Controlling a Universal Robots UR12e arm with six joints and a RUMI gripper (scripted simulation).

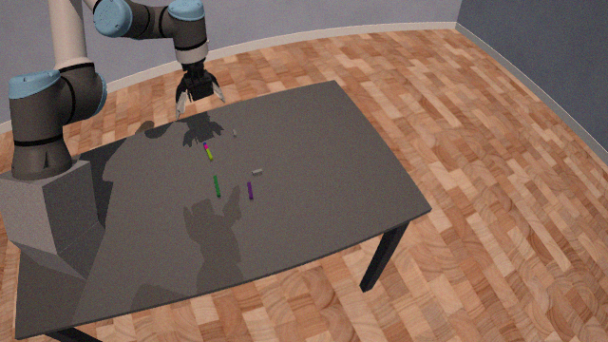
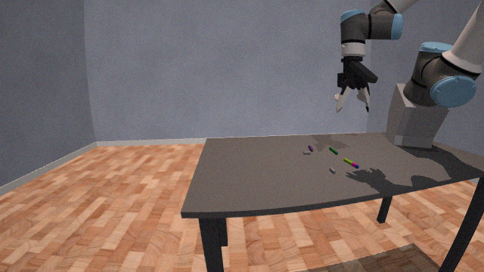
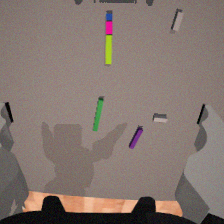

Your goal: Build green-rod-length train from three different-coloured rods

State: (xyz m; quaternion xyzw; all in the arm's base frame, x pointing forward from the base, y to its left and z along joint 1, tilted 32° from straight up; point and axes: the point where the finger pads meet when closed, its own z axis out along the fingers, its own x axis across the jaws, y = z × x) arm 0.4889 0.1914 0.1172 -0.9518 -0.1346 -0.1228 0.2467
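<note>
A lime rod, a magenta rod and a blue rod lie flat in one straight line, end to end, touching or almost touching, the magenta one in the middle. The green rod lies apart, beyond the lime end. A purple rod lies beside the green one. My gripper is open and empty, high above the table.
One grey rod lies near the purple rod. Another grey rod lies off to the side of the line of three. All the rods lie on the dark table. The arm's shadow falls across it.
</note>
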